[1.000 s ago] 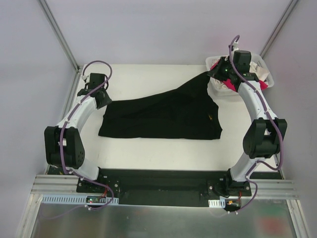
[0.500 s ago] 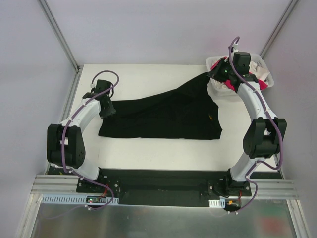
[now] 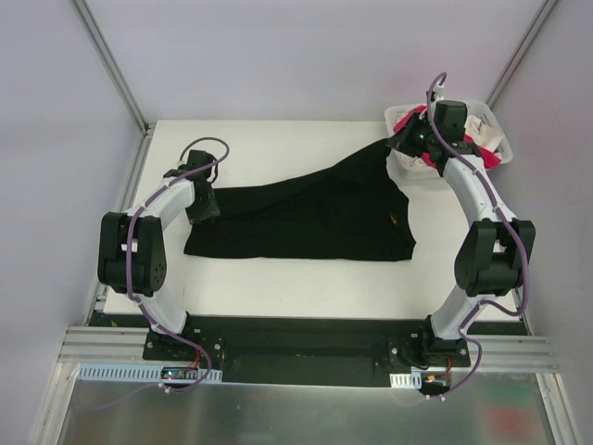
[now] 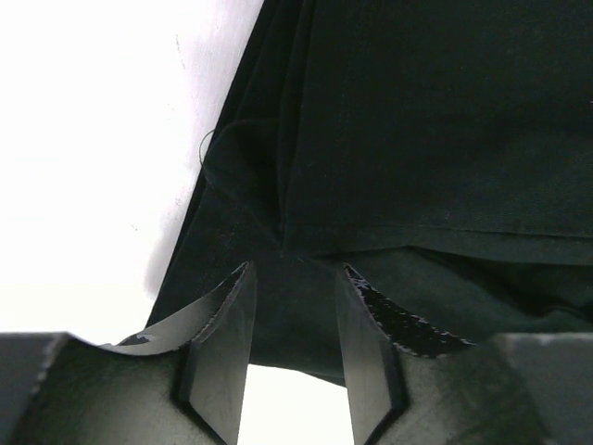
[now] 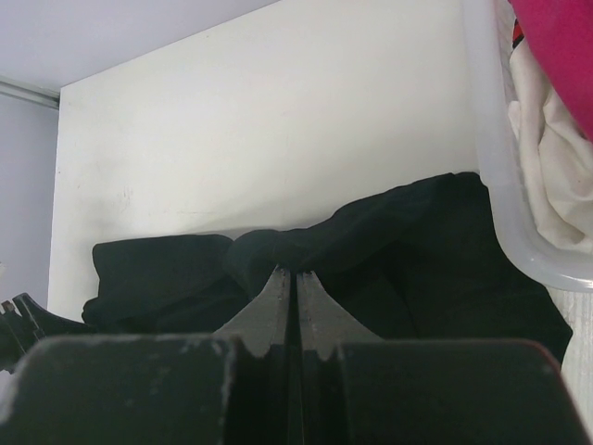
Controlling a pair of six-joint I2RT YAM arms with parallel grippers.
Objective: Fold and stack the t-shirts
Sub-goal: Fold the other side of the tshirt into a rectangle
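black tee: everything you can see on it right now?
The black t-shirt is soft, matte, wrinkled cloth, spread mostly flat across the white table, a small yellow print showing near its right side. Its far right corner is lifted, pinched in the shut right gripper. The open left gripper sits at its left edge, hems visible.

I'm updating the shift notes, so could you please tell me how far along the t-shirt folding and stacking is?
Done: nothing folded or stacked yet. In hand: the black t-shirt lies spread on the table, its far right corner lifted by the shut right pincer, the open left pincer over its left edge. Left: fold it, then the pink t-shirt and white t-shirt, both in the basket.
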